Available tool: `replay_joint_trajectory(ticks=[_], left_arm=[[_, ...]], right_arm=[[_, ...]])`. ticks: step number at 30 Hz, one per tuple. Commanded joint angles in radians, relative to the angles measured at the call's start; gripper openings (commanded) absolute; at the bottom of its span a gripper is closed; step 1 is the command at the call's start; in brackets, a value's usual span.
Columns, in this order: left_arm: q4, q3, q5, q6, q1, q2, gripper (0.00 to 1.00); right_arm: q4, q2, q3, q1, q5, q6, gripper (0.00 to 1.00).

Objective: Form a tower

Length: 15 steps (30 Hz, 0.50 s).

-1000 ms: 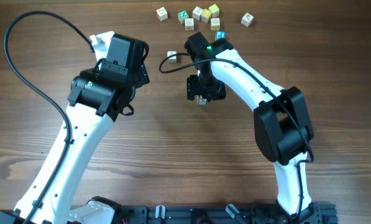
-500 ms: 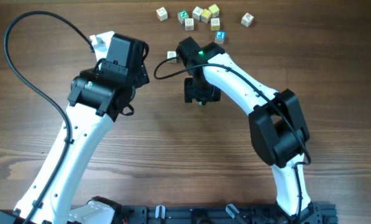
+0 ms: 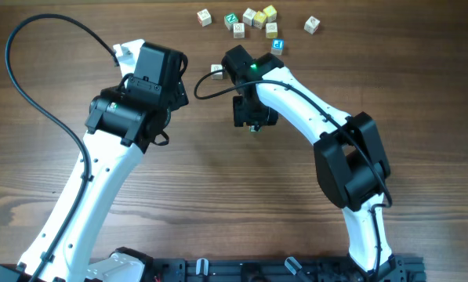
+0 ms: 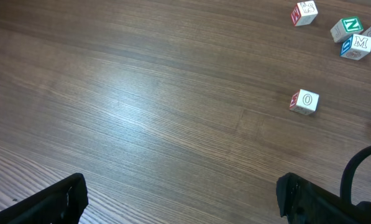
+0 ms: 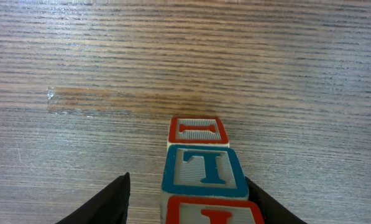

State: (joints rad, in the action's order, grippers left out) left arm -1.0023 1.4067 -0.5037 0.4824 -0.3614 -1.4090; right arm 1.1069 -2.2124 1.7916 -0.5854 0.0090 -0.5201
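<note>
1. Left pincer [image 4: 182, 182]: released, jaws wide with nothing between them, over bare counter [image 3: 218, 196].
2. Right pincer [image 5: 187, 183]: jaws parted astride the tower [image 5: 204, 168]. Counter shows between one finger and the cubes, so you grip nothing yet.
3. Tower: three lettered faces in line (red, blue, red), mid-counter under that pincer.
4. Lone cube marked O [image 4: 306, 101]: just beyond the right arm.
5. Loose cubes [image 3: 253, 19]: far edge, well apart from the tower.
6. Status, as I judge it: column begun, loose cubes left to add.
</note>
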Motion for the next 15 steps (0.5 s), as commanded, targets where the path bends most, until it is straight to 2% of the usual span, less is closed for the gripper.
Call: replay_joint_trajectory(ticks=[1, 15], left_arm=[[0.002, 0.001, -0.003, -0.011, 0.005, 0.005, 1.00], [0.002, 0.001, -0.003, -0.011, 0.005, 0.005, 1.00]], right_arm=[[-0.010, 0.011, 0.024, 0.005, 0.040, -0.011, 0.55], [-0.016, 0.011, 0.024, 0.011, 0.048, -0.011, 0.48]])
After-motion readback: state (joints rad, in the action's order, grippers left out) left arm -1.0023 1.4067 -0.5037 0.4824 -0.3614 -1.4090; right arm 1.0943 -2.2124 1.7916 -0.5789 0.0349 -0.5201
